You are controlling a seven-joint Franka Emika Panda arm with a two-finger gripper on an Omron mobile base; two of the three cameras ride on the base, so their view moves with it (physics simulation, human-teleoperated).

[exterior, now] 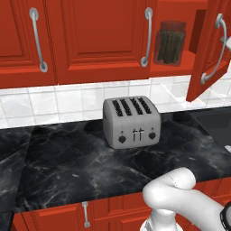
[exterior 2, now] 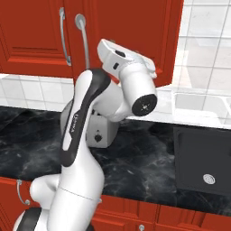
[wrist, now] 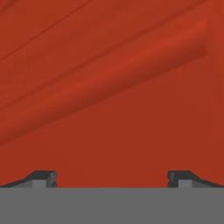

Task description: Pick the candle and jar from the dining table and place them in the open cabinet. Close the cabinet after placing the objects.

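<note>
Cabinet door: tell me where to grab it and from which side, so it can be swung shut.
Probably the door's long curved silver handle, near its middle. It bows off the panel, leaving room behind. Come at the door's outer face with open jaws across the bar. The jar already sits inside.

Open cabinet door [exterior: 208,54] juts out upper right, jar [exterior: 170,42] fills shelf gap beside it. Toaster [exterior: 131,121] blocks surface [exterior: 67,167] center; bare marble lower left.
</note>
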